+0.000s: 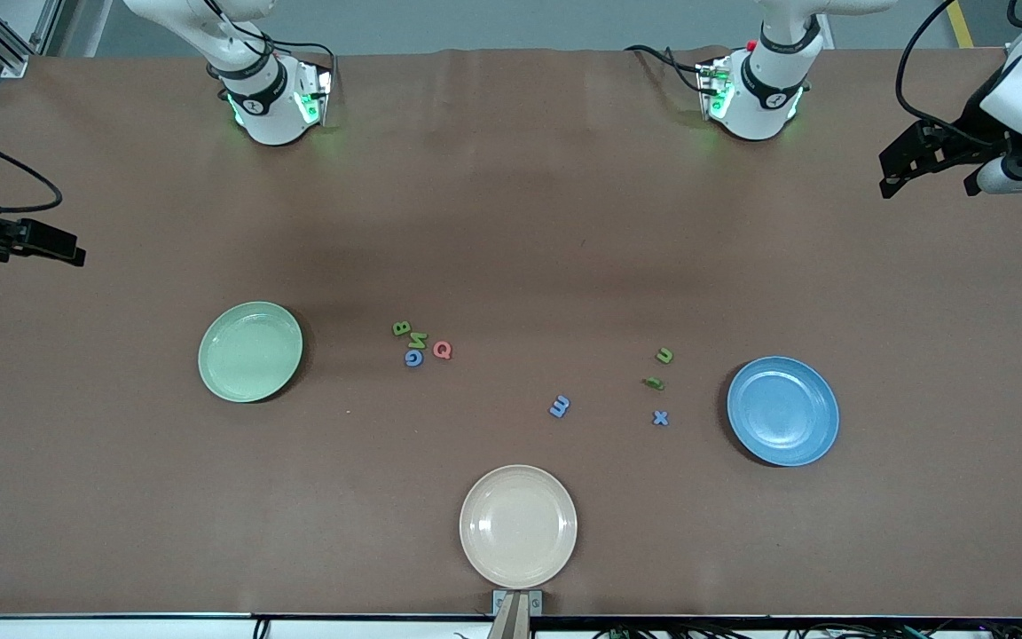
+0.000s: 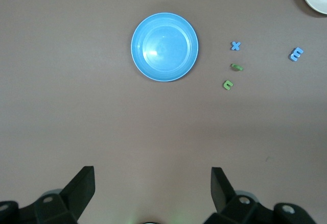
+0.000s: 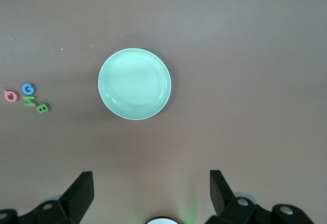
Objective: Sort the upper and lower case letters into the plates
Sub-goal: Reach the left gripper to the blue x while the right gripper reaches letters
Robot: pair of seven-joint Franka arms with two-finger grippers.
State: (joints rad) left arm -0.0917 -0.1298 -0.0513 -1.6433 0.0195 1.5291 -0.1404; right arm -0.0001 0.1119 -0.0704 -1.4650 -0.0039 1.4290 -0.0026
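Observation:
The pale green plate (image 1: 249,351) lies toward the right arm's end of the table and the blue plate (image 1: 782,411) toward the left arm's end. Between them lie a green B (image 1: 401,328), green N (image 1: 419,341), blue G (image 1: 413,358) and pinkish-red Q (image 1: 443,351) in one cluster. A blue m (image 1: 560,406), green u (image 1: 664,356), another green letter (image 1: 654,383) and blue x (image 1: 661,418) lie nearer the blue plate. My left gripper (image 2: 152,183) is open, high over the table's end by the blue plate (image 2: 164,47). My right gripper (image 3: 151,183) is open, high by the green plate (image 3: 134,83).
A cream-beige plate (image 1: 518,526) sits near the table's front edge, nearer the camera than the letters. Both arm bases stand along the table's back edge. A small bracket (image 1: 516,603) is fixed at the front edge.

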